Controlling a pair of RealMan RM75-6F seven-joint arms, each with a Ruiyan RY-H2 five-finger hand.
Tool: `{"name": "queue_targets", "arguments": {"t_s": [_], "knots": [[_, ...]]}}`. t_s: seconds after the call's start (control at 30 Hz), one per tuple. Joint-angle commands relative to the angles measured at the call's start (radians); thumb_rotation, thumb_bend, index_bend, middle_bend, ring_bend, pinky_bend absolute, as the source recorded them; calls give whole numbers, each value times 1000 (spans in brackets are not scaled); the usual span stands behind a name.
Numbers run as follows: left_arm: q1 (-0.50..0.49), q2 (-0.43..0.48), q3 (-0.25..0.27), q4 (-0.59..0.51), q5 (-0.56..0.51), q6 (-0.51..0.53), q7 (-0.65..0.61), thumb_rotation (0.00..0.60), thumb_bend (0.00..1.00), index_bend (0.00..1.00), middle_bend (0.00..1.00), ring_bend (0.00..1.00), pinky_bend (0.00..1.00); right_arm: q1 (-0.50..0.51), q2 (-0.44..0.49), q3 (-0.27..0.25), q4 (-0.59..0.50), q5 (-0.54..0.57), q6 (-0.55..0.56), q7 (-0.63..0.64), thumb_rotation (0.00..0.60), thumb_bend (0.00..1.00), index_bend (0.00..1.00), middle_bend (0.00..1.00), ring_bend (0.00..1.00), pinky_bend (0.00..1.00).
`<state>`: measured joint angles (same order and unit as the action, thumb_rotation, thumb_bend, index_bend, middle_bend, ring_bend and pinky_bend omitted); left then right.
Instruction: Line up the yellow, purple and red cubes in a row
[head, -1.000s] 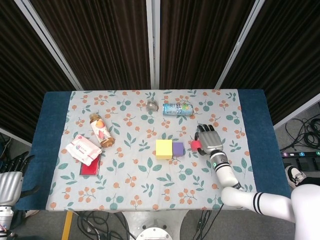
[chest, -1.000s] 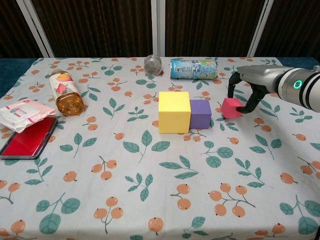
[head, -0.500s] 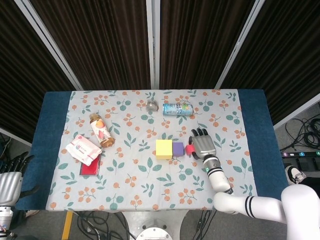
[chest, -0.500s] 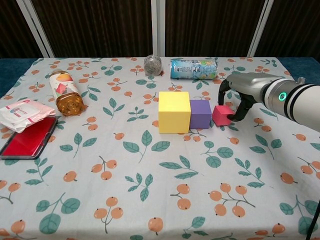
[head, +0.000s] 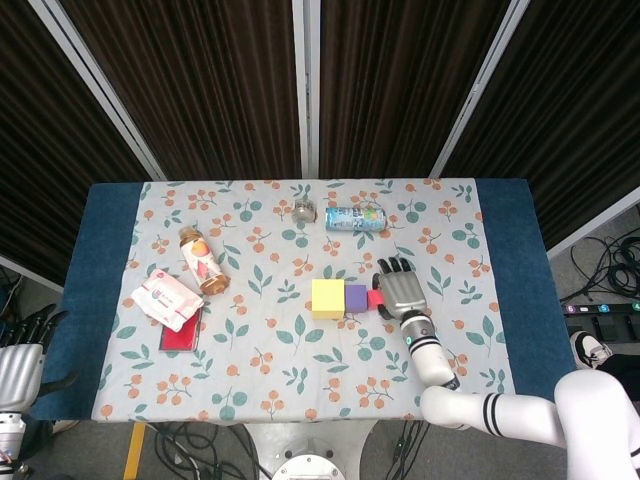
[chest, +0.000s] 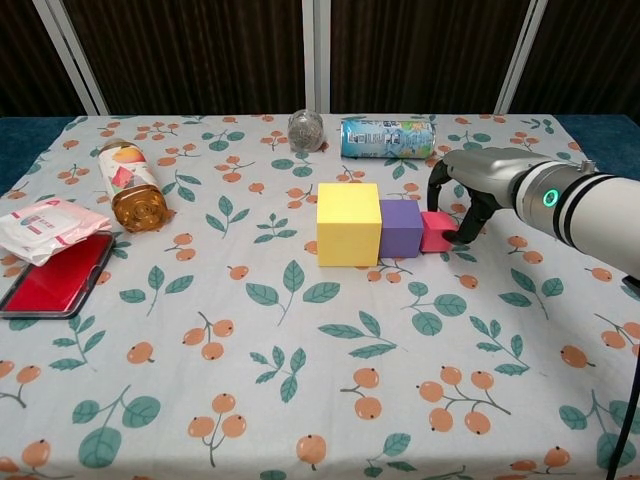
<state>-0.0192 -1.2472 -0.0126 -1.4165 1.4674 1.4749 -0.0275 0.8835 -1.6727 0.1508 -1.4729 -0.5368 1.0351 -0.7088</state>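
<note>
The big yellow cube (head: 327, 298) (chest: 348, 223), the smaller purple cube (head: 356, 297) (chest: 401, 227) and the small red cube (head: 375, 298) (chest: 436, 231) stand side by side on the floral cloth, left to right, each touching its neighbour. My right hand (head: 400, 290) (chest: 470, 190) arches over the red cube from the right and holds it between thumb and fingers against the purple cube. My left hand (head: 20, 362) hangs off the table's near left corner, fingers apart, holding nothing.
A lying drink bottle (chest: 130, 185), a tissue pack (chest: 48, 228) and a red flat case (chest: 55, 275) are on the left. A foil ball (chest: 306, 129) and a lying can (chest: 388, 138) sit behind the cubes.
My right hand has carried the red cube leftward and down, from apart on the right to touching the purple cube. The left hand has not moved.
</note>
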Motion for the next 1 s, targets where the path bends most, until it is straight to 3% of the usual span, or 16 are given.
{"name": "queue_targets", "arguments": {"t_s": [0.03, 1.0], "knots": [[0, -1, 0, 2, 0, 0, -1, 600, 92, 197, 185, 130, 166, -1, -2, 1, 1, -2, 0, 0, 600, 282, 417, 76, 0, 0], [1, -8, 1, 22, -1, -3, -22, 600, 91, 197, 185, 131, 166, -14, -21, 16, 8, -14, 7, -12, 600, 220, 340, 73, 0, 0]]}}
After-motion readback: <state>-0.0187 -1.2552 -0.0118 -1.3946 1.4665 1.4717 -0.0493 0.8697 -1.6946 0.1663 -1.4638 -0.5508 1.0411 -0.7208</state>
